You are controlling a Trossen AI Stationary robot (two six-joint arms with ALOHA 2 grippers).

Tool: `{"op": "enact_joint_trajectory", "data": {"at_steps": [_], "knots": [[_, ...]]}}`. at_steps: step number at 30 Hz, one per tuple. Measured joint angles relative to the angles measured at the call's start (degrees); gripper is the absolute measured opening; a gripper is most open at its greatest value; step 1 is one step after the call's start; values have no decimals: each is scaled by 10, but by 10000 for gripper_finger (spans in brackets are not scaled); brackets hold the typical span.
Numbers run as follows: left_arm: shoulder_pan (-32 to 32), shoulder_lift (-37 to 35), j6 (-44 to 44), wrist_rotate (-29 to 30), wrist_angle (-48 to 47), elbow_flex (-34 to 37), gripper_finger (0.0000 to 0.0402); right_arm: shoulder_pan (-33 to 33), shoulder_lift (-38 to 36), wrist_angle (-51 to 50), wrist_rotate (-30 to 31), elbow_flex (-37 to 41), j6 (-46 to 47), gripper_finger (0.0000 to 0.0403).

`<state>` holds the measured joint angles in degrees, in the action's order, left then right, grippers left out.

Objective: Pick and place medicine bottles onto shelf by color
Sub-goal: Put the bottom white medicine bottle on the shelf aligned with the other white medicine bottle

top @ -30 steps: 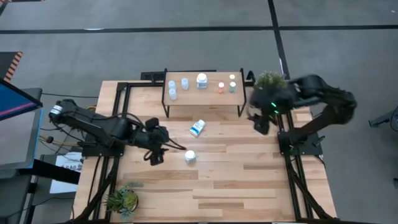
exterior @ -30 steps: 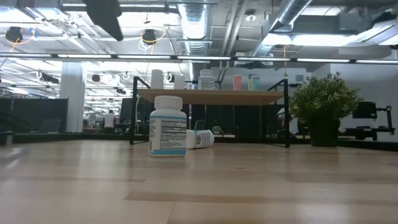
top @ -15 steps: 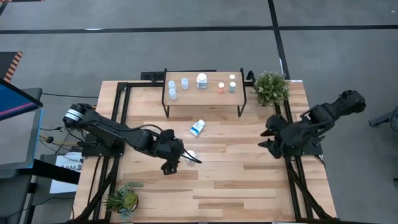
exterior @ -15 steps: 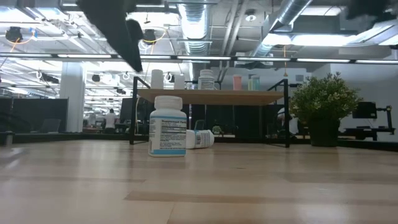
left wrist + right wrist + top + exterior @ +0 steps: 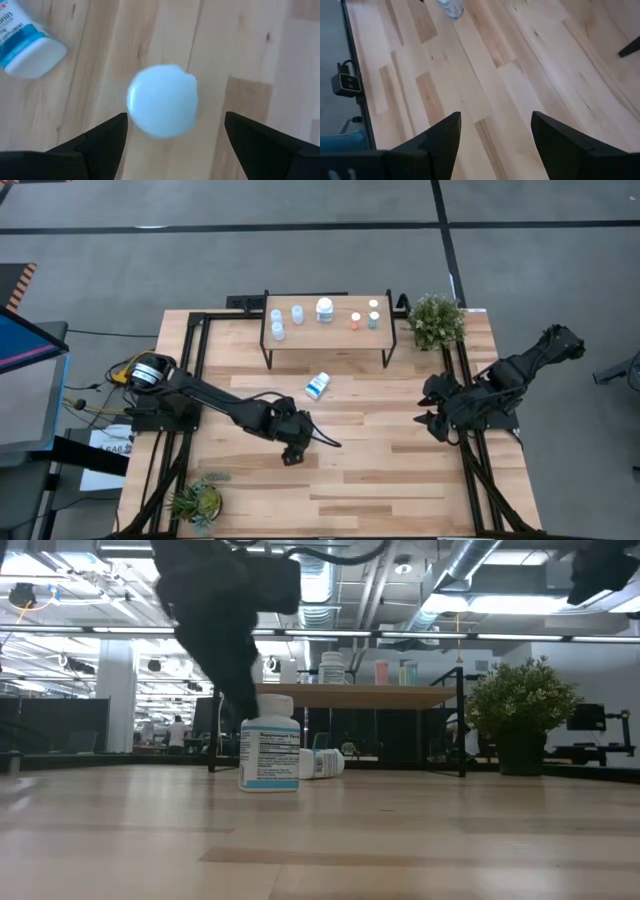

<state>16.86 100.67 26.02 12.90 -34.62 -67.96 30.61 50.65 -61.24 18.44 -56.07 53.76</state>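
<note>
Left claw (image 5: 172, 132) spread above upright white bottle (image 5: 162, 100)

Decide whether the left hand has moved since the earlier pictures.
Yes. In the high view the left hand has travelled rightward, away from the table's left edge, and is now over the upright white bottle.

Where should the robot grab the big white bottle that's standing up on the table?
Probably around the white cap, coming straight down. The standing bottle is upright with its round top facing up, and the left gripper hangs above it, fingers open on either side.

2 matte black jointed arms; left arm (image 5: 215, 402) has a silver-capped base joint and orange cabling.
</note>
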Motion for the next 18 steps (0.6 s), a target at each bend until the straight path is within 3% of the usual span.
{"op": "enact_joint_trajectory", "data": {"at_steps": [5,10,18], "knots": [[-11,-1,-3,29,5,0,320,0,-1,5,0,0,-2,265],[-15,11,-34,10,39,-1,312,0,-1,4,0,0,-3,265],[-16,27,-11,12,55,0,286,0,-1,0,0,0,-4,265]]}}
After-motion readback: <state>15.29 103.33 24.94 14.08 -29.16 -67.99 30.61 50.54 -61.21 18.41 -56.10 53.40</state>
